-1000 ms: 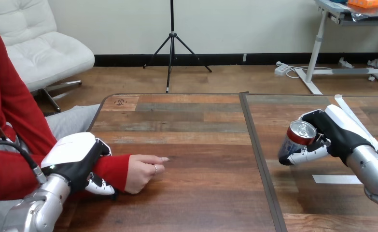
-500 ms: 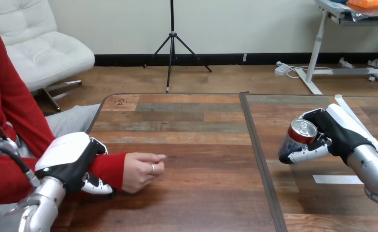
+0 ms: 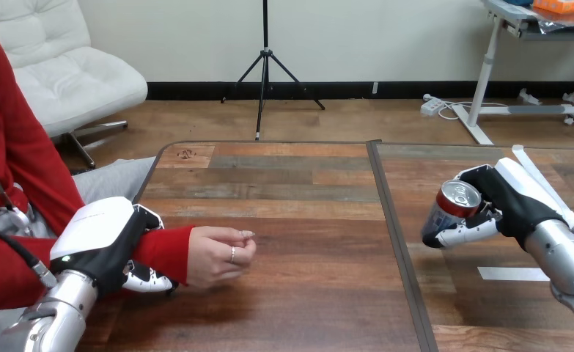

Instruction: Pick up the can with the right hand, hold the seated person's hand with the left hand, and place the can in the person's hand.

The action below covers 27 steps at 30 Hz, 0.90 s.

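A red and silver can [image 3: 452, 208] is held tilted above the right half of the table, with my right hand [image 3: 505, 203] shut on it. At the left, the person's hand [image 3: 219, 254] is held loosely curled just above the table [image 3: 306, 220], its forearm in a red sleeve. My left hand [image 3: 108, 246] lies over that wrist with its fingers curled round the sleeve from below. The can and the person's hand are far apart.
A dark seam [image 3: 394, 235] runs front to back between the two table halves. A white tape strip [image 3: 505, 273] lies on the right half near my right arm. Bare wood lies between the person's hand and the can.
My left hand and the person's wrist have lifted slightly, and the person's hand has turned a little upward. The right hand with the can has stayed in place.
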Tool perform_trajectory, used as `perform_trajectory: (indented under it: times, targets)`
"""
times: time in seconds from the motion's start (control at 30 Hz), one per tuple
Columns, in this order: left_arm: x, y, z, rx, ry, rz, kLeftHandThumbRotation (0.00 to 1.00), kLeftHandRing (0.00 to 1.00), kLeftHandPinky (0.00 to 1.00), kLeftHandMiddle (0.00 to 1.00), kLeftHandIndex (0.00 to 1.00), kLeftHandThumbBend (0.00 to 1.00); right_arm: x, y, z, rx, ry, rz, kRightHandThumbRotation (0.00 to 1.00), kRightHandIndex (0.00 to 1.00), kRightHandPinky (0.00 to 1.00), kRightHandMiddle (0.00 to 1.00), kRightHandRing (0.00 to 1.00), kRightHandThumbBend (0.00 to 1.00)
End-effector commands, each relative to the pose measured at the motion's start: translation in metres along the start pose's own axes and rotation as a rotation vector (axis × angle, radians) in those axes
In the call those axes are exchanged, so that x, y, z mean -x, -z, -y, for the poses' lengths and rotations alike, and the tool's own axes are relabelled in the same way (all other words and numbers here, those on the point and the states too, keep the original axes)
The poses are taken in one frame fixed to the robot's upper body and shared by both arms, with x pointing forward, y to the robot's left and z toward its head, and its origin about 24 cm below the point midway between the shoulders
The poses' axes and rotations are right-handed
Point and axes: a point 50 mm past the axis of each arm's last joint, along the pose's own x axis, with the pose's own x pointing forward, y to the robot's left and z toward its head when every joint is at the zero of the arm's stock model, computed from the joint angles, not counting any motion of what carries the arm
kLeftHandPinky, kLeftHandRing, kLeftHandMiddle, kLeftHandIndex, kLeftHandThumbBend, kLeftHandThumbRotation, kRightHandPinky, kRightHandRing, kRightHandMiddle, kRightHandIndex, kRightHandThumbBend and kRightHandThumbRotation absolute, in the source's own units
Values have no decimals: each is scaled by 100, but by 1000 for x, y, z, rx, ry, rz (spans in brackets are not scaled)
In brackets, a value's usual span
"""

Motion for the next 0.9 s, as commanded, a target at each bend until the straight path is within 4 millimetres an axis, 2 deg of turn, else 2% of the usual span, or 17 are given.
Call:
perform_trajectory:
  times: [0.0, 0.87]
  targets:
    - [-11, -37, -62, 24, -261, 192, 0, 29, 22, 35, 37, 61, -19, -48, 29, -42, 148, 173, 0, 46, 35, 43, 37, 77]
    - [-16, -63, -82, 40, -380, 307, 0, 29, 23, 36, 37, 65, -30, -89, 18, -75, 162, 281, 0, 46, 32, 41, 35, 77]
